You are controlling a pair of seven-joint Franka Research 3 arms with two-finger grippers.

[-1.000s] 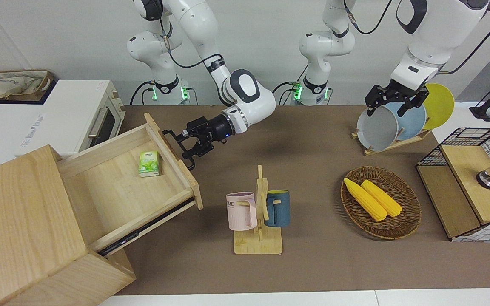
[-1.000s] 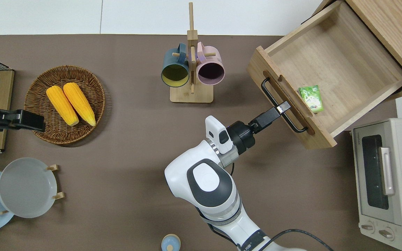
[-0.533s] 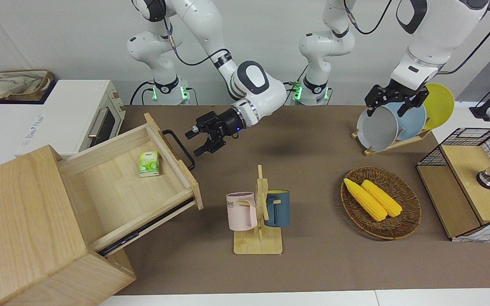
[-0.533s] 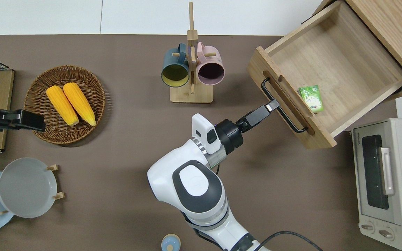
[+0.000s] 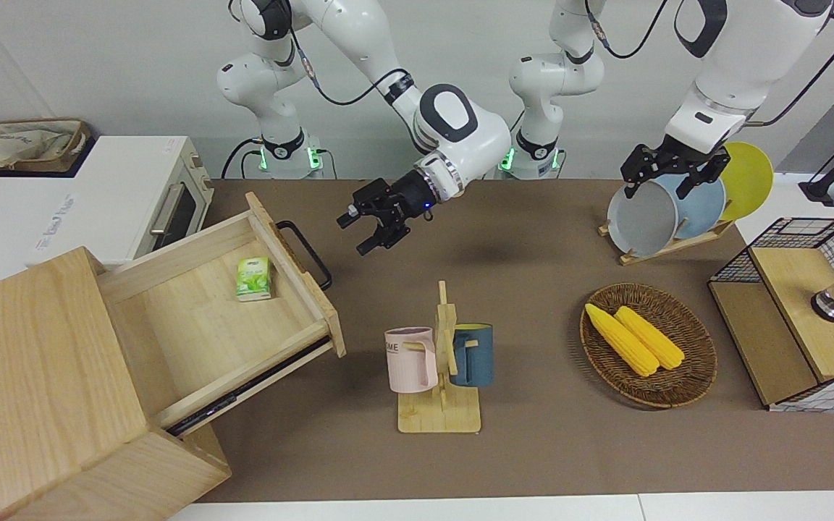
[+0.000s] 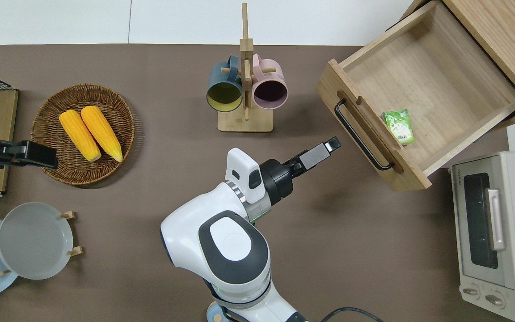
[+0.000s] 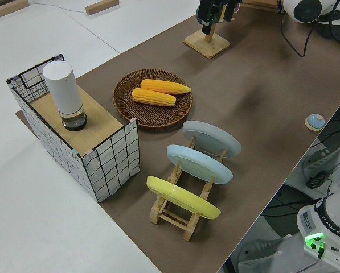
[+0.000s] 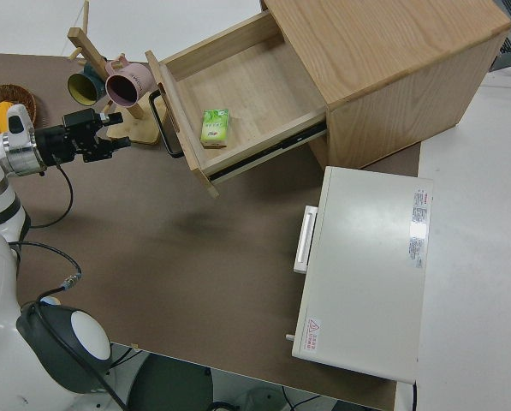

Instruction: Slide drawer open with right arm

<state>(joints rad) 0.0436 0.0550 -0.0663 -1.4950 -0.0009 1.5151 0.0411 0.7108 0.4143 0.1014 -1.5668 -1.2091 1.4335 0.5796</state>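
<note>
Brown tabletop (image 5: 533,449) carries everything, largest the cabinet (image 5: 40,391) at the right arm's end. Its drawer (image 6: 423,89) stands pulled well out, a green packet (image 6: 398,126) lying inside against the front panel. A second ago the right hand (image 6: 331,144) was at the black handle (image 6: 359,136); now it has backed off and hangs over bare tabletop, apart from the bar, fingers spread and holding nothing. That retreat suggests the opening is done and the arm is withdrawing. The left arm is parked; its hand is set wide open.
</note>
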